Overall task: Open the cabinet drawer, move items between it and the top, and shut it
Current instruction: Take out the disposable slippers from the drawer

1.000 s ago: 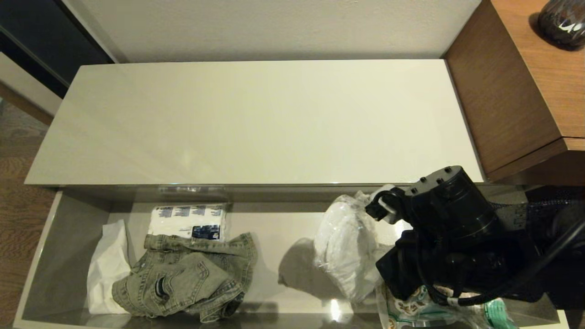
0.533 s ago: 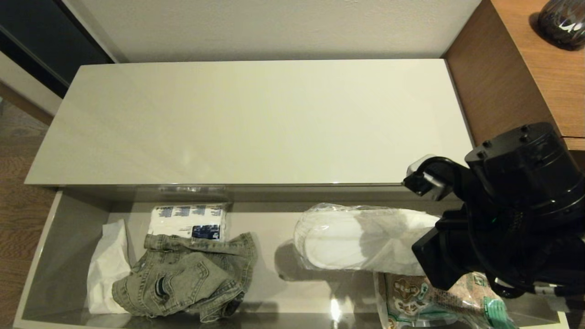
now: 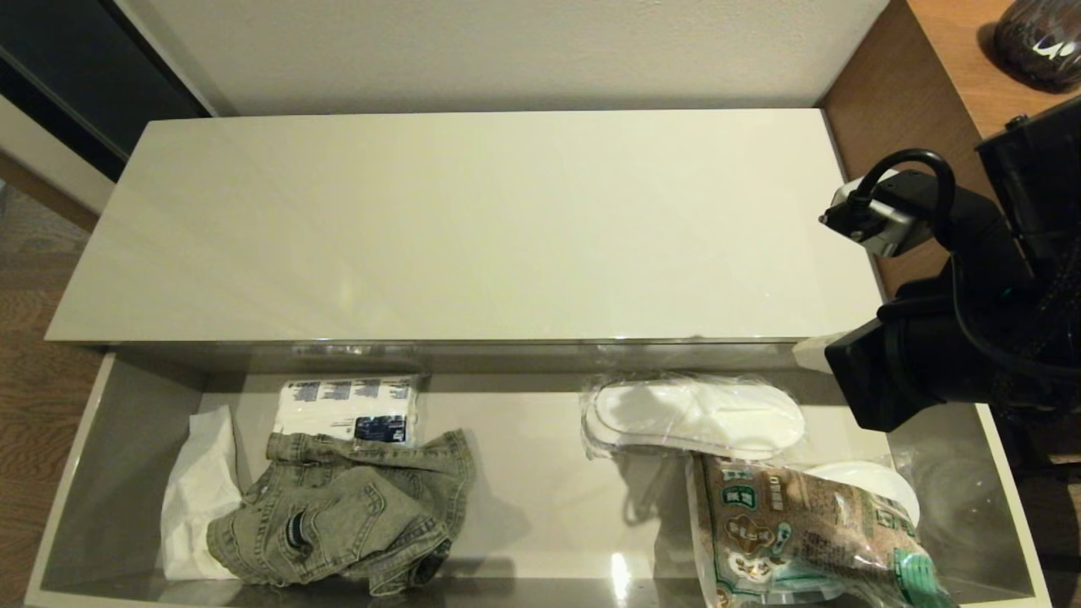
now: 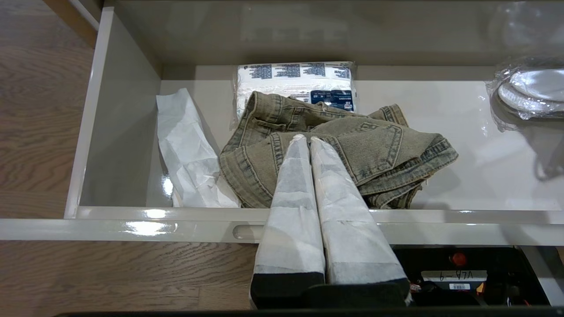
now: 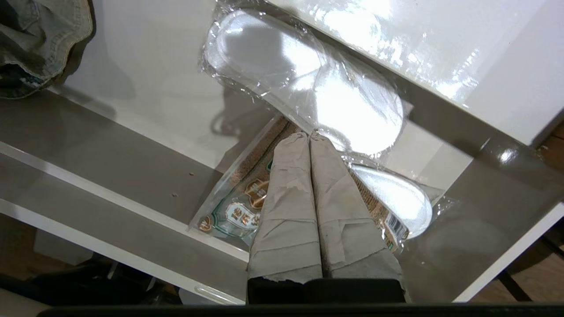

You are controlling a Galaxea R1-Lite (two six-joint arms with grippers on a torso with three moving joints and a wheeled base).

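The cabinet drawer [image 3: 110, 473] stands pulled out, under the bare top [image 3: 464, 228]. The olive-grey denim jacket [image 3: 338, 515] lies crumpled in its left half. The clear pack of white slippers [image 3: 692, 418] lies in the drawer's right half, with a shadow on the floor under it. My right gripper [image 3: 806, 355] is at the pack's right end, near the top's front edge, and is shut and empty. My left gripper [image 4: 305, 138] is shut and empty in front of the drawer's rim [image 4: 132, 213], pointing at the jacket [image 4: 379, 149].
A white-and-blue tissue pack [image 3: 346, 409] and crumpled white paper [image 3: 198, 490] lie by the jacket. A brown-green snack bag [image 3: 794, 532] lies at front right, with another white oval in plastic [image 3: 870, 485] beside it. The wooden desk [image 3: 954, 169] stands on the right.
My right arm has risen and swung right and back toward the top's edge. The slipper pack has been let go and now lies in the drawer. The snack bag now shows fully.
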